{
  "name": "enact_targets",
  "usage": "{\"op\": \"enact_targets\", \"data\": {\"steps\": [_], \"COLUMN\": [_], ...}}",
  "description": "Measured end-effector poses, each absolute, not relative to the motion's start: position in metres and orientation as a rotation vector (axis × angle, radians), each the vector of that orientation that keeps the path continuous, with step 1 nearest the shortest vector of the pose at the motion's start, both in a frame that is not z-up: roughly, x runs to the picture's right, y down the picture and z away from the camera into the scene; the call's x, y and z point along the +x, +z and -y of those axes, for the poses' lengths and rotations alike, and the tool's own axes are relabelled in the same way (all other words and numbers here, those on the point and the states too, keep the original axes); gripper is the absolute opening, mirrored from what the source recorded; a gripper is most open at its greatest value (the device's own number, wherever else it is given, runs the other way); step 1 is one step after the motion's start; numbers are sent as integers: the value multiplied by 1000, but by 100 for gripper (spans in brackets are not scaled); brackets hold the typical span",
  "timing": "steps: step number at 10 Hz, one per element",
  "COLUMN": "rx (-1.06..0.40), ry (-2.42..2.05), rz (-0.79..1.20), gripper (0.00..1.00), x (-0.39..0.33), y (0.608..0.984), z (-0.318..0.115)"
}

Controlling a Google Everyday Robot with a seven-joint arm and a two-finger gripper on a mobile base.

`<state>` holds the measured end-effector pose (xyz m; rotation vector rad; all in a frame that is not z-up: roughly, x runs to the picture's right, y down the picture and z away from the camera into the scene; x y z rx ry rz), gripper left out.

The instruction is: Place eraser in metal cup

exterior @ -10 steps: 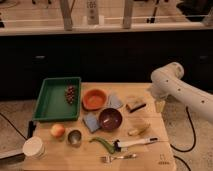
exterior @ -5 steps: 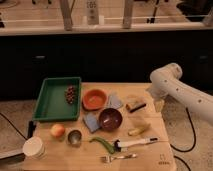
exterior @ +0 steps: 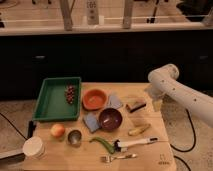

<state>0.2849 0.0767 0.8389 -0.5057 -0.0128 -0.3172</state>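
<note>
The eraser (exterior: 135, 105), a small tan block with a dark underside, lies on the wooden table right of the orange bowl. The metal cup (exterior: 74, 137), short and silver-grey, stands upright near the table's front left, beside an orange fruit (exterior: 57, 130). My gripper (exterior: 157, 103) hangs from the white arm at the table's right edge, just right of the eraser and a little above the tabletop. It is far from the metal cup. Nothing shows in it.
A green tray (exterior: 50, 106) with grapes sits at the left. An orange bowl (exterior: 94, 98), maroon bowl (exterior: 110, 118), blue cloths (exterior: 91, 122), yellow banana piece (exterior: 138, 130), green pepper (exterior: 102, 142), white-handled tool (exterior: 132, 143), fork (exterior: 119, 158) and white paper cup (exterior: 34, 147) lie around.
</note>
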Motion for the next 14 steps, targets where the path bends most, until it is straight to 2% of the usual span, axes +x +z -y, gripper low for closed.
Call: {"op": "enact_targets", "data": {"steps": [14], "rx": [-525], "ry": [-388], "rz": [73], "gripper": [80], "x": [266], "y": [893], "z": [-92]}}
